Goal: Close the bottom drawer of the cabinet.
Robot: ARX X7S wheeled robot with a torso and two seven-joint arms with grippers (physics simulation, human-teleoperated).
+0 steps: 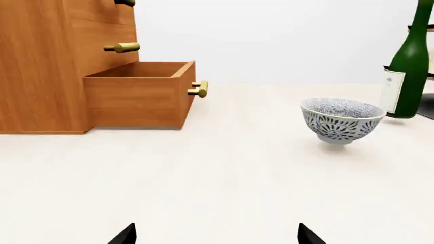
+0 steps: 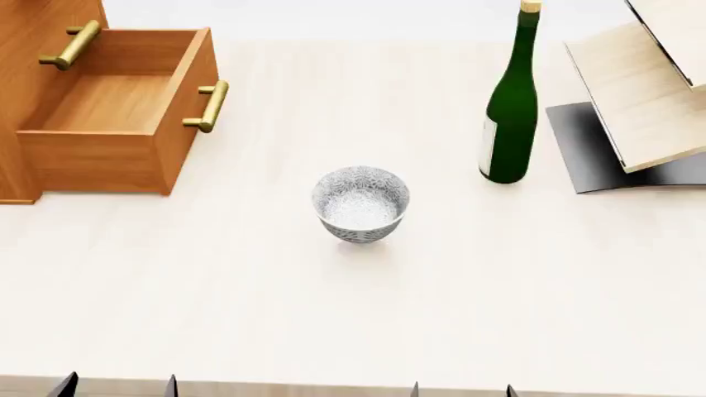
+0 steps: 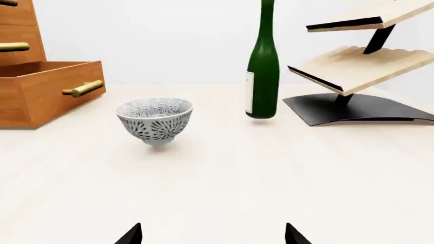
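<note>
bottom drawer (image 2: 116, 116) pulled fully out of cabinet (image 1: 40, 66), well left of bowl (image 2: 361, 203). left gripper (image 1: 215, 236) and right gripper (image 3: 211, 235) jaws apart, empty. risk: off-centre push jams drawer or shifts cabinet.

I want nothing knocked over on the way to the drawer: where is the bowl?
In the head view the bowl stands mid-table, between the open bottom drawer at far left and the green bottle at right.

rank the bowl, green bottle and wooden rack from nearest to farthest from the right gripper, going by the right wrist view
1. Bowl, nearest the right gripper, in front of it.
2. Green bottle, upright, behind the bowl.
3. Wooden rack, farthest, beside the bottle.
</note>
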